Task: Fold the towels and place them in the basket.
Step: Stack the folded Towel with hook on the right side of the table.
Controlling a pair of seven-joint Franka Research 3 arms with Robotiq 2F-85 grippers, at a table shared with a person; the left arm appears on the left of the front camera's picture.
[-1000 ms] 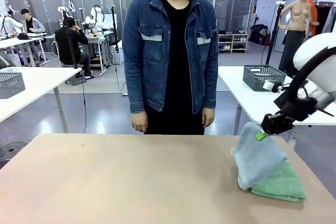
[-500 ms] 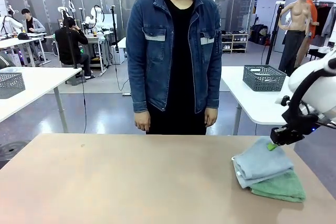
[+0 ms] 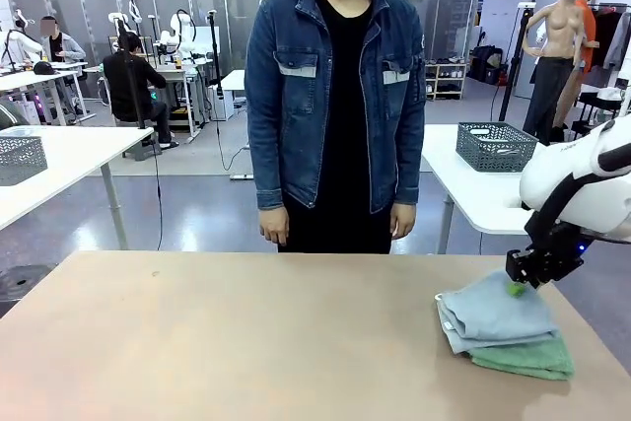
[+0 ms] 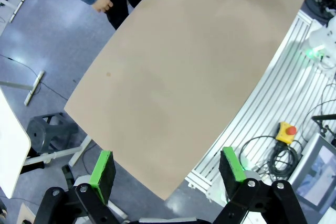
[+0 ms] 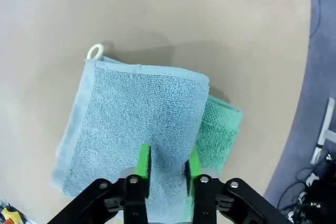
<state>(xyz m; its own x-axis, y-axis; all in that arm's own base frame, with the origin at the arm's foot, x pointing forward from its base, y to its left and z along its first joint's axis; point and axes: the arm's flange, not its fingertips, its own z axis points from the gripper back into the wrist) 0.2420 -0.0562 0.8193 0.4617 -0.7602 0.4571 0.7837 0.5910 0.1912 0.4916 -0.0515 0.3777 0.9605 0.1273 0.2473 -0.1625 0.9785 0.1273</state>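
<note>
- Now: two folded towels sit stacked at the right end of the table point(image 3: 246, 342), close to its right edge. The grey-blue towel point(image 3: 493, 311) is on top, and the mint green towel point(image 3: 527, 357) is under it, poking out at the near-right side.
- Right gripper point(image 3: 517, 288) is down at the far-right edge of the top towel. In the wrist view the green pads stand a narrow gap apart with blue terry between them. Can't tell if they are pinching a layer or are clear of it.
- Left gripper point(image 4: 167, 174) has its jaws wide apart and holds nothing. It is high over the table's other end, well apart from the stack.
- Person stands at the far side, hand point(image 3: 275, 235) hanging, not touching anything.
- A wire-mesh basket point(image 3: 496, 145) sits on the white table behind, well apart from the towels. Can't tell if it's the task's one.
- Risk 1: if a pad has the top layer caught, raising the arm would prob. peel the grey-blue fold open.
- Risk 2: the stack is near the table edge, so a sideways drag by the pads could push the green towel over.
- Risk 3: the towels are offset, not flush. A grip on the blue edge alone would lift one towel and skew the other.
- Risk 4: terry is soft, so a thin pinch may slip during carry and the fold would sag apart.
</note>
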